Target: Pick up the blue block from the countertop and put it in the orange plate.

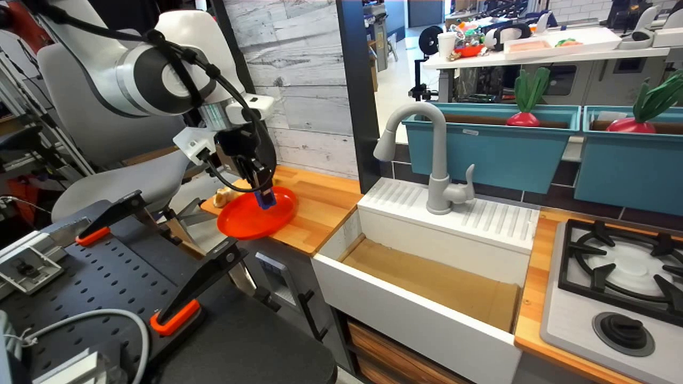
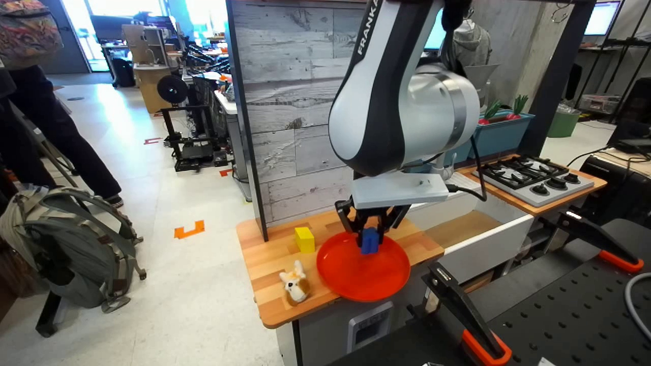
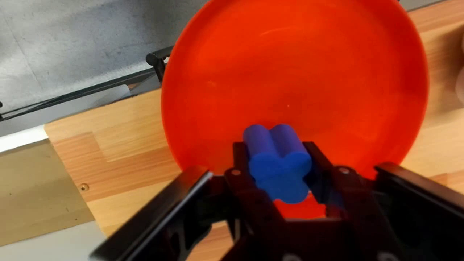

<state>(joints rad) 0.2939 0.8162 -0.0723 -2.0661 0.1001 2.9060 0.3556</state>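
Note:
The blue block (image 3: 279,163) is bright blue with rounded lobes. It also shows in both exterior views (image 1: 265,199) (image 2: 370,242). My gripper (image 3: 276,148) is shut on it, with one black finger on each side. The gripper points down in an exterior view (image 2: 371,235). The block is over the orange plate (image 3: 308,69), nearer the plate's wall-side part. I cannot tell whether its underside touches the plate. The plate, round and shallow, lies on the countertop (image 2: 269,254) and overhangs its front edge, as both exterior views show (image 1: 240,221) (image 2: 351,279).
A yellow block (image 2: 305,240) and a small plush toy (image 2: 296,287) stand on the countertop beside the plate. A wood-plank wall (image 1: 304,80) rises behind. The white sink (image 1: 416,330) with a grey faucet (image 1: 438,154) adjoins the countertop. A black clamp (image 1: 203,280) stands in front.

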